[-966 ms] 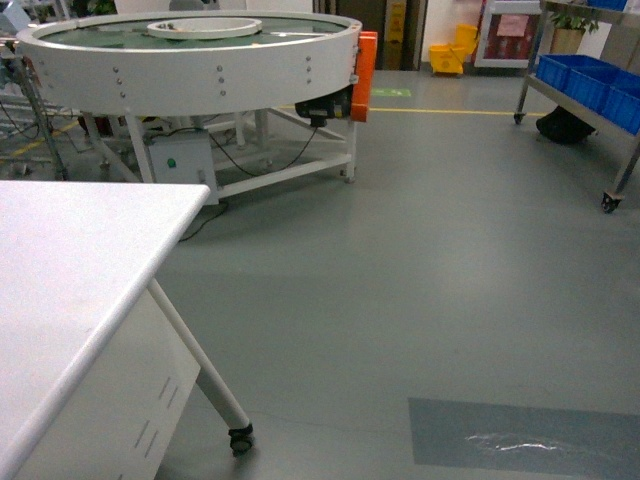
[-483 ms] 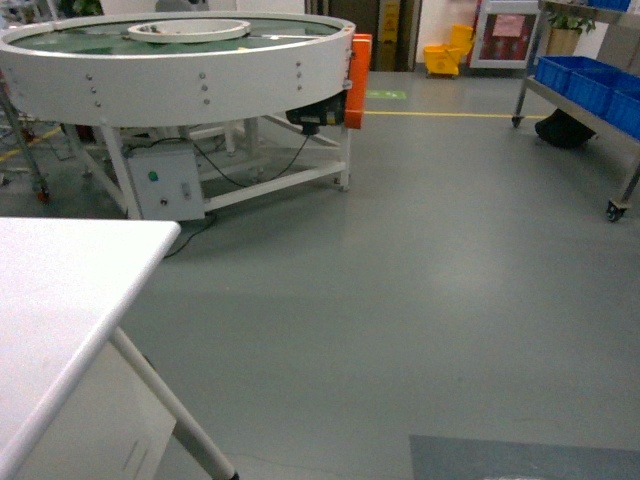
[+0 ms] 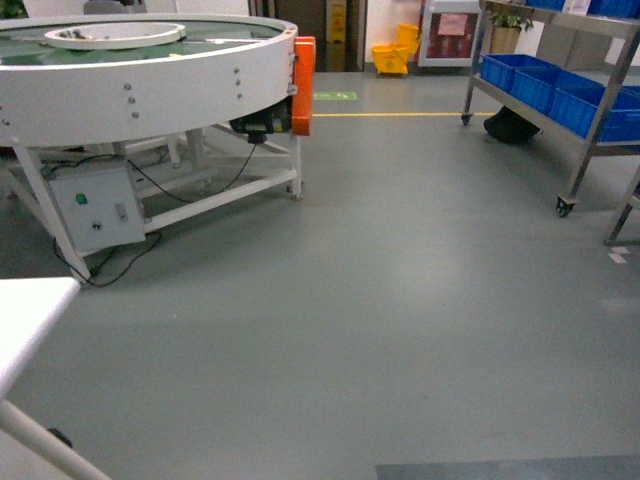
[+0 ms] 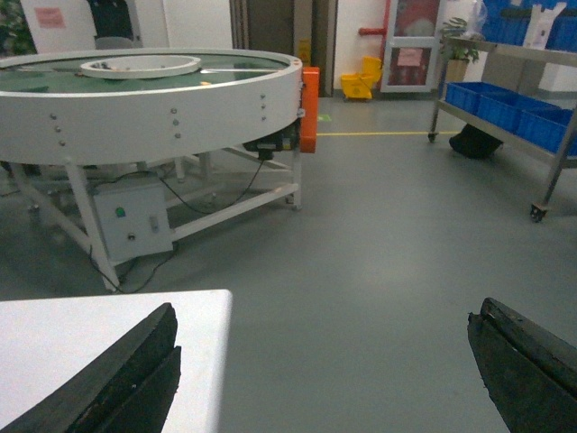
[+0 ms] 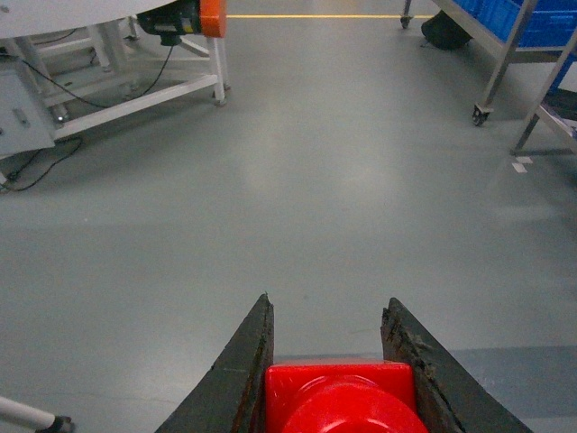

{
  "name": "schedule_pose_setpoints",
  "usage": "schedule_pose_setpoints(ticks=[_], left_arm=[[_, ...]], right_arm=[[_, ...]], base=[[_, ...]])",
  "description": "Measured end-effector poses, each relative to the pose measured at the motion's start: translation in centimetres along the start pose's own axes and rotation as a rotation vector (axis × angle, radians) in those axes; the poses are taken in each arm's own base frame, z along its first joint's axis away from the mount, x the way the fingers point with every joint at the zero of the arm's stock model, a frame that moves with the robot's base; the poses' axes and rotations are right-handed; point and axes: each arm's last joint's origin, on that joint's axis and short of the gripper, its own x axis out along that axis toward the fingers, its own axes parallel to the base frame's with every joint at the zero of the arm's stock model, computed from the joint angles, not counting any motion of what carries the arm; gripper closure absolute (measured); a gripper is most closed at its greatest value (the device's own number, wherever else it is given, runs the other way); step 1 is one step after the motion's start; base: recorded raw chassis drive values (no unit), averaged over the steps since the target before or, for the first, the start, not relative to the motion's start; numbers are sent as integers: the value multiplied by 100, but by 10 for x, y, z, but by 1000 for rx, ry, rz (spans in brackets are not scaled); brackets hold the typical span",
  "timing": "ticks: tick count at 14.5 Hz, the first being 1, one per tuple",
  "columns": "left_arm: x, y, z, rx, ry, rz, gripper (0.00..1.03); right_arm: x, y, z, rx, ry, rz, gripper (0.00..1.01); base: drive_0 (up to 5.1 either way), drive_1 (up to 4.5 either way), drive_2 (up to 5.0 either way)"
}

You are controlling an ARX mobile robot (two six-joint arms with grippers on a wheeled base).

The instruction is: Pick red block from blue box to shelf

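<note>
Head view, left to right: the white worktop [image 3: 30, 310] has slid almost out of frame, the round conveyor [image 3: 140, 70] has shifted leftward, and the shelf [image 3: 560, 90] has come further in, so the base seems to be turning toward it. Left end effector [image 4: 325, 370] is spread, empty. Right end effector [image 5: 329, 379] pinches the red block [image 5: 343, 397].

A factory or warehouse floor is showing here: grey sealed flooring [image 3: 400, 300] is stretching wide, a yellow line [image 3: 400, 113] is running across it, and a large round white conveyor table [image 3: 140, 70] is standing on a frame. A steel wheeled rack [image 3: 560, 110] is holding blue crates [image 3: 545, 85], with what is probably a yellow mop bucket [image 3: 393, 55] sitting behind.
</note>
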Motion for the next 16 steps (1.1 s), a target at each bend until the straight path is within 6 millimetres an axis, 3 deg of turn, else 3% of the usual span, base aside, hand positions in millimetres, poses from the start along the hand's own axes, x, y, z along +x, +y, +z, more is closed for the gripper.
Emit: schedule_pose_setpoints(ticks=[16], left_arm=[[0,0,0,0,0,-1,5]], right_arm=[[0,0,0,0,0,0,72]], base=[[-157,276,-591]])
